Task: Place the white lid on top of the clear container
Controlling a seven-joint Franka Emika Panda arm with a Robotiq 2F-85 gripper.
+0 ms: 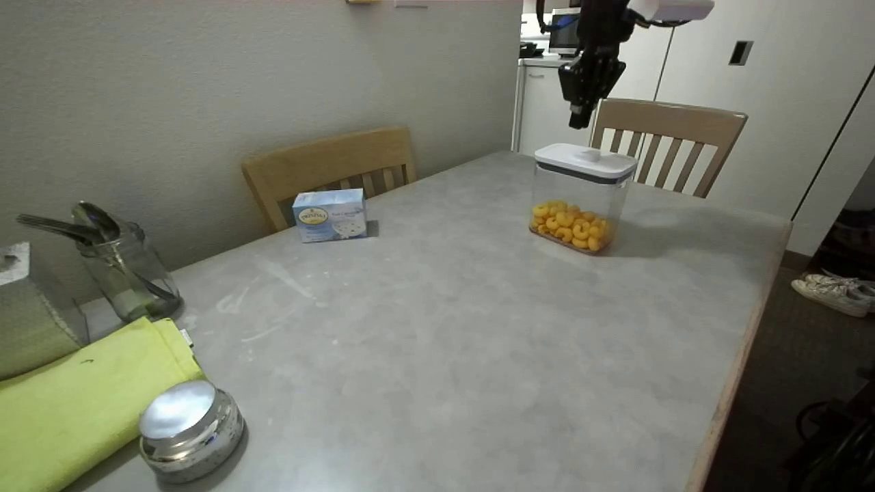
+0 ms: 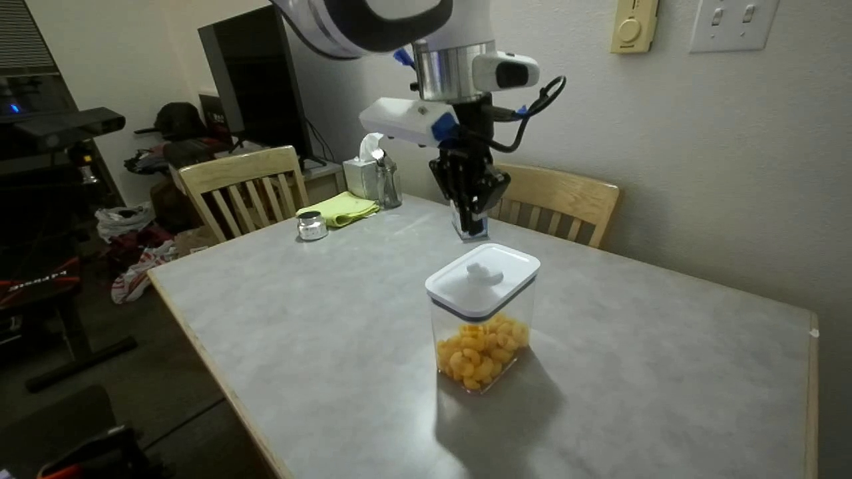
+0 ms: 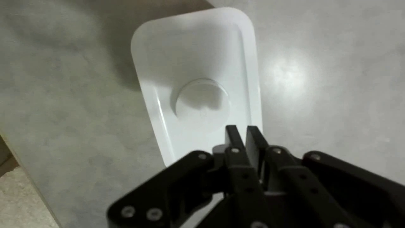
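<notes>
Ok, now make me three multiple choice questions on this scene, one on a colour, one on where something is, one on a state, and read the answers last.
1. What colour are the pieces in the clear container?
A. Green
B. Blue
C. Yellow-orange

2. Where is the white lid?
A. On top of the container
B. On the yellow-green cloth
C. Under the tea box

3. What is the gripper holding?
A. The tea box
B. Nothing
C. The lid

1 C: their colour shows through the container's sides.
2 A: both exterior views show it lying there.
3 B: a slim, empty gap shows between its fingers in the wrist view.
</notes>
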